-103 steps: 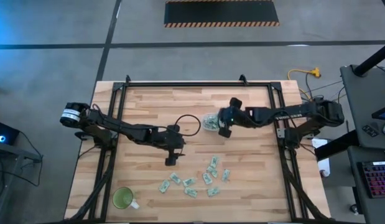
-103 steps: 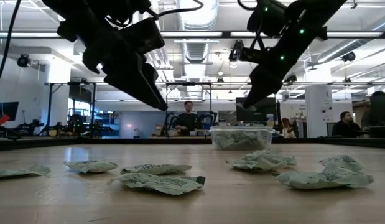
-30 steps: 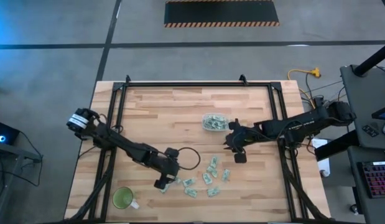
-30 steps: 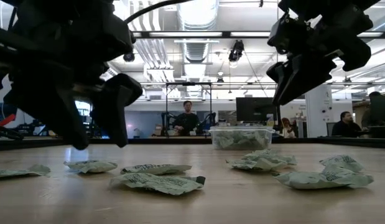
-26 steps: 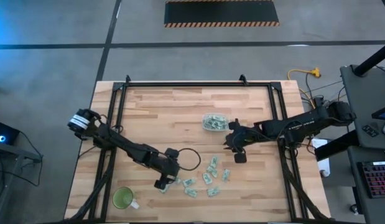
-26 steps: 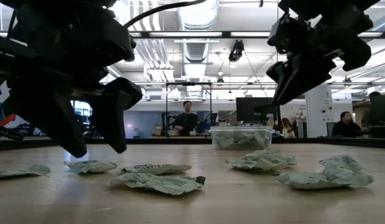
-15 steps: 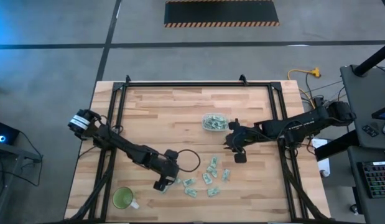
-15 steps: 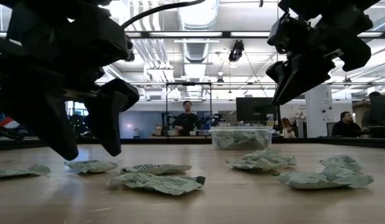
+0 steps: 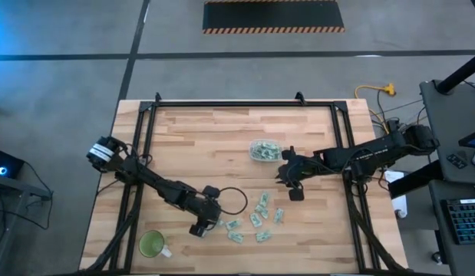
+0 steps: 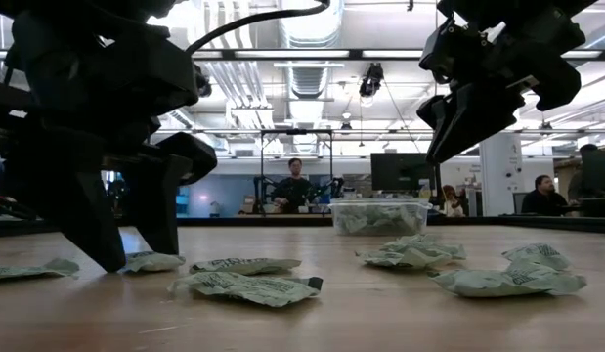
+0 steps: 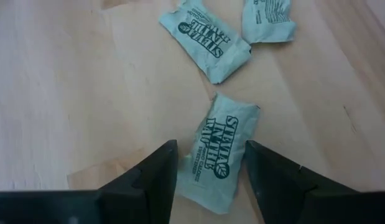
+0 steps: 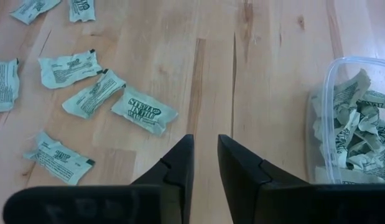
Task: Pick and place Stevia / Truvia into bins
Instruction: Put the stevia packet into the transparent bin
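On pale wood, left end effector (image 11: 208,165) spread astride crinkled paper sachet (image 11: 218,152)

light: bright overhead strips; glare | arms: dark silhouettes | foreground sachets: soft

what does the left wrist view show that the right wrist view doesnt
Only the left wrist view: the left gripper open astride one sachet on the table, two more sachets just beyond it.

Only the right wrist view: the tub with crumpled sachets inside, and the right gripper, fingers nearly together with nothing between them, over bare wood.

Both: loose green sachets lying flat on the wooden table.
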Controlling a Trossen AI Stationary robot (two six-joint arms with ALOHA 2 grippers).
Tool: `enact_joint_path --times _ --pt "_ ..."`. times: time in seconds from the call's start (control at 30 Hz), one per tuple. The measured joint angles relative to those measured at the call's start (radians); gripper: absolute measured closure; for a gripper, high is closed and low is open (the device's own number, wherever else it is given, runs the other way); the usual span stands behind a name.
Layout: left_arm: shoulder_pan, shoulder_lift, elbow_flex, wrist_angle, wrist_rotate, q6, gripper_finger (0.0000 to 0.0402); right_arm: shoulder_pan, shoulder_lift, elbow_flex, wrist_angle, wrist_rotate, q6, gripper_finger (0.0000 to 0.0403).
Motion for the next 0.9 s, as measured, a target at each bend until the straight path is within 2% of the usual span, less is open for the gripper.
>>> enact_joint_path --times 0.63,0.9 --pt "0.001 -0.009 0.012 -0.015 -0.079 0.005 0.0336 0.0 0.0 0.0 0.004 0.0 -0.001 0.0344" --pt "0.013 -0.009 0.036 0.005 -0.27 0.062 0.0372 0.0 0.0 0.0 0.003 0.0 -0.001 0.0344"
